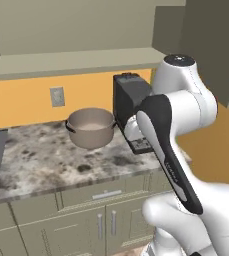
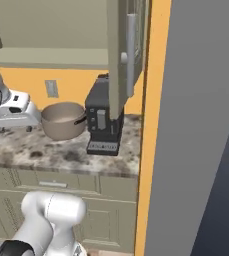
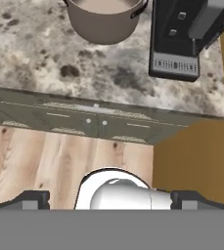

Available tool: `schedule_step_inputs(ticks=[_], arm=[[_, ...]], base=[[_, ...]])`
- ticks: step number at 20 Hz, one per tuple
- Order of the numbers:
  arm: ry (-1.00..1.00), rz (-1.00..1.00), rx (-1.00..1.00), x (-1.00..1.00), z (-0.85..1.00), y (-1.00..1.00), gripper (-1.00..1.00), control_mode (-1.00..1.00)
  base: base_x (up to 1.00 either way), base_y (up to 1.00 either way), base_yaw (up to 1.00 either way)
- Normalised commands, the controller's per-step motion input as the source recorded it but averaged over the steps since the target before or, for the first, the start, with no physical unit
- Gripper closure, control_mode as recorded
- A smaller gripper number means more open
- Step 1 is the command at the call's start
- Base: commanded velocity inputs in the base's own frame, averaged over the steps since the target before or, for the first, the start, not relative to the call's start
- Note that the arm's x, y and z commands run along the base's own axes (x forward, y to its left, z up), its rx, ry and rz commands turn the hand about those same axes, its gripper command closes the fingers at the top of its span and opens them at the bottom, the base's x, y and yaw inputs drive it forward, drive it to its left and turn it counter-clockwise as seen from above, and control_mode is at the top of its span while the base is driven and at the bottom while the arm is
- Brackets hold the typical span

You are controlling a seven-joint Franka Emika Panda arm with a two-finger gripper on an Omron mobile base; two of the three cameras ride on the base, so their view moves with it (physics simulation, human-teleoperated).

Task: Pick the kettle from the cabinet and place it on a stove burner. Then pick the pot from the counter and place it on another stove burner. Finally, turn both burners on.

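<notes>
That wide tan-grey metal pot [image 1: 90,128] by the worktop's back edge looks heavy and slick (grab the rim), gripper [image 3: 108,200] jaws spread wide, holding nothing

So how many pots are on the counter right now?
1. The pot stands on the counter near the back wall, just left of the black coffee machine. The arm blocks part of the counter in the left base view, so another could be hidden.

Pot [image 1: 90,128]: tan-grey metal, dark side handles. Counter [image 1: 46,160]: speckled brown, grey, beige granite; olive-grey drawer fronts below. Coffee machine [image 2: 104,117]: black. Wall [image 1: 26,102]: orange, with grey outlet [image 1: 57,97]. Floor [image 3: 45,156]: light wood planks.
</notes>
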Motion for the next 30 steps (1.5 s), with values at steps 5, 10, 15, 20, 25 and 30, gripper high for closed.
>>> schedule_step_inputs(ticks=[5, 10, 15, 20, 25, 30], arm=[[0.0, 0.0, 0.0, 0.0, 0.0, 0.0, -1.0, 1.0], [-0.02, 0.12, 0.07, 0.35, -0.03, 0.3, -1.0, -1.0], [-0.08, 0.33, 0.03, 0.43, -0.26, 0.36, -1.0, -1.0], [-0.05, 0.24, -0.08, 0.24, -0.38, 0.39, -1.0, -1.0], [0.0, 0.15, -0.1, 0.42, -0.28, 0.06, -1.0, -1.0], [0.02, 0.13, -0.07, 0.52, -0.37, 0.07, -1.0, -1.0]], base=[[0.81, -0.1, 0.04], [0.11, 0.04, 0.02], [0.0, 0.0, 0.0], [0.0, 0.0, 0.0], [0.0, 0.0, 0.0], [0.0, 0.0, 0.0]])
